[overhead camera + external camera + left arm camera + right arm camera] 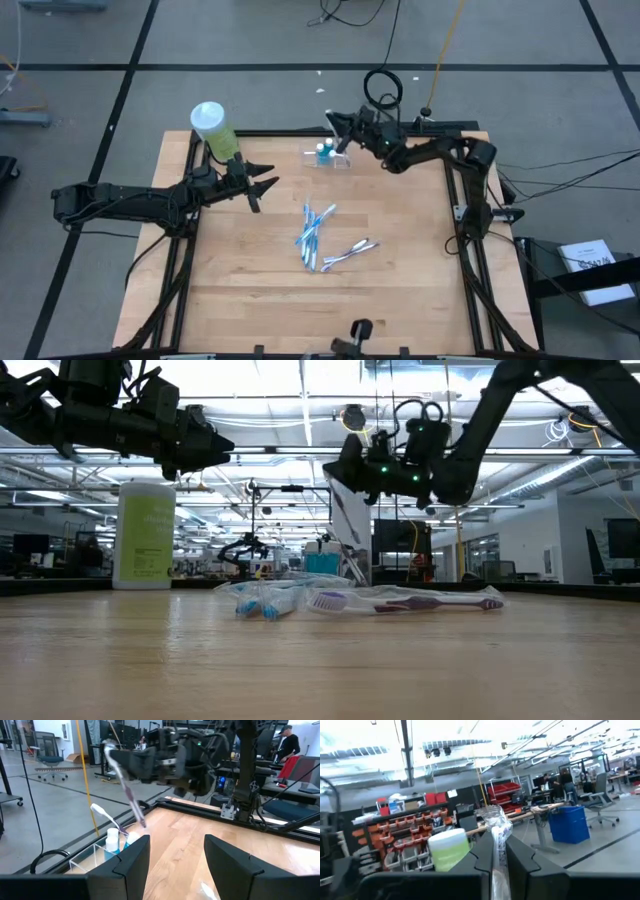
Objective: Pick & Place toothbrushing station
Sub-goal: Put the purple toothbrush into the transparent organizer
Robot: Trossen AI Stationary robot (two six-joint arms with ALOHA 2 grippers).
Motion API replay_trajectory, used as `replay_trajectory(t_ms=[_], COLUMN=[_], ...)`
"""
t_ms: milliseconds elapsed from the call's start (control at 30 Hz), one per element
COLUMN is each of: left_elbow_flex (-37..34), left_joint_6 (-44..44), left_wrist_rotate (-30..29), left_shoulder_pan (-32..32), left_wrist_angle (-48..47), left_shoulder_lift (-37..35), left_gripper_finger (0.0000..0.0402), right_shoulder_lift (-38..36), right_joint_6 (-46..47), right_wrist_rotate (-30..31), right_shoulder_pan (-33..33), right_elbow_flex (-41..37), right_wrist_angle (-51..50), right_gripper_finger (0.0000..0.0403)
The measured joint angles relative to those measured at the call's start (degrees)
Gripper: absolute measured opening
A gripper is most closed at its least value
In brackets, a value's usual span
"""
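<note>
The clear plastic cup (328, 156) stands at the tabletop's (400, 280) far edge, already holding a few items, among them a white-capped blue tube (112, 842) and a white toothbrush (106, 817). Just above the cup I hold the right tool (338, 130), clamped on a wrapped purple toothbrush (127, 787) that points down toward it, not yet dropped in. Nearer me than the cup, at mid-tabletop, blue and white toothbrushes (313, 236) and a purple one (400, 601) lie loose in their wrappers, so I judge the job partly done. To the cup's left my left tool (262, 187) hovers, its fingers apart and empty, near the light-green bottle (213, 131).
</note>
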Motion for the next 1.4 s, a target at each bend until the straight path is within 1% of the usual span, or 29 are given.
replay_trajectory(t_ms=[133,267,400,500,667,833,1000,1200,1400], left_elbow_flex=[0.0,0.0,0.0,0.0,0.0,0.0,0.0,0.0,0.0], left_joint_6=[0.0,0.0,0.0,0.0,0.0,0.0,0.0,0.0,0.0], left_wrist_rotate=[0.0,0.0,0.0,0.0,0.0,0.0,0.0,0.0,0.0], left_shoulder_pan=[0.0,0.0,0.0,0.0,0.0,0.0,0.0,0.0,0.0], left_wrist_angle=[0.0,0.0,0.0,0.0,0.0,0.0,0.0,0.0,0.0], left_shoulder_lift=[0.0,0.0,0.0,0.0,0.0,0.0,0.0,0.0,0.0], left_gripper_finger=[0.0196,0.0196,0.0196,0.0196,0.0196,0.0196,0.0196,0.0196,0.0196], right_shoulder_lift=[2.4,3.6,3.5,3.6,3.6,3.5,3.5,3.5,3.5], right_joint_6=[-0.2,-2.0,-1.6,-0.6,3.8,7.6,10.5,7.2,3.8], right_wrist_rotate=[0.6,4.7,5.1,8.0,12.5,12.2,11.3,10.3,10.3], right_shoulder_pan=[-0.3,-0.2,-0.3,-0.3,-0.5,-1.4,-2.0,-1.0,0.9], right_elbow_flex=[2.3,2.7,2.6,2.6,2.6,2.6,2.6,2.1,1.3], right_wrist_angle=[-1.4,-3.0,-3.0,-4.1,-6.5,-8.0,-12.8,-14.2,-14.3], right_gripper_finger=[0.0015,0.0015,0.0015,0.0015,0.0019,0.0024,0.0022,0.0027,0.0021])
